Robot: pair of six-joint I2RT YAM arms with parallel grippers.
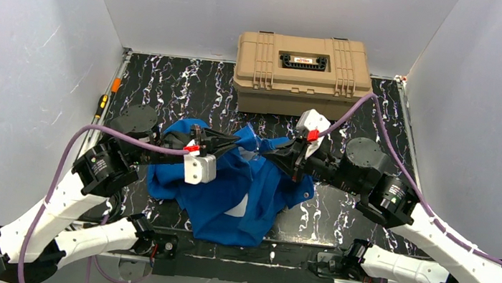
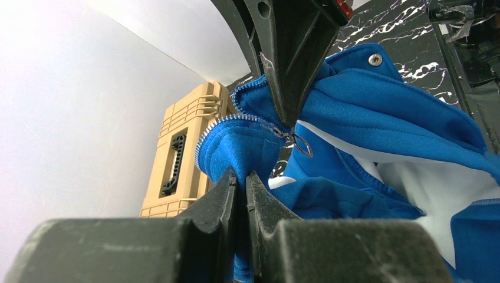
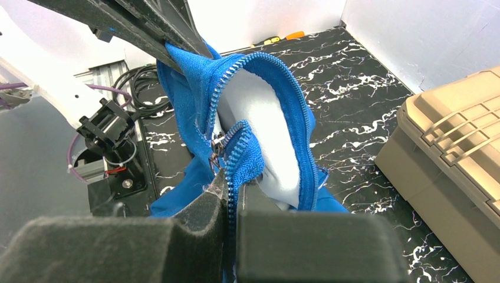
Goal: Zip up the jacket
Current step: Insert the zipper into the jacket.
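Left gripper (image 1: 227,144): fingers (image 2: 221,194) closed on a fold of the jacket (image 1: 230,200) at its front edge. In the left wrist view I see blue cloth pinched between them, just below a run of zipper teeth (image 2: 221,121).
Location: the garment lies crumpled on the table (image 1: 183,83) at centre, between the two arms. Both grippers lift its upper part off the surface, and pale lining (image 3: 259,118) shows inside.
Handling: I judge it light, soft and limp, not fragile. It will sag and bunch wherever I leave it slack, and it offers nothing stiff to push against.
Zipper slider (image 3: 216,141): sits low on the teeth with its small metal pull hanging free. I judge this the point to take, with the edge below it held taut.
Right gripper (image 1: 277,155): fingers closed on the zipper edge just beside the slider. I cannot tell whether they have the pull itself.
Screwdriver (image 1: 102,103): at the table's left rim, well apart.
Tan case (image 1: 302,72): behind the garment, near the right wrist. I judge it limits any pull toward the back.
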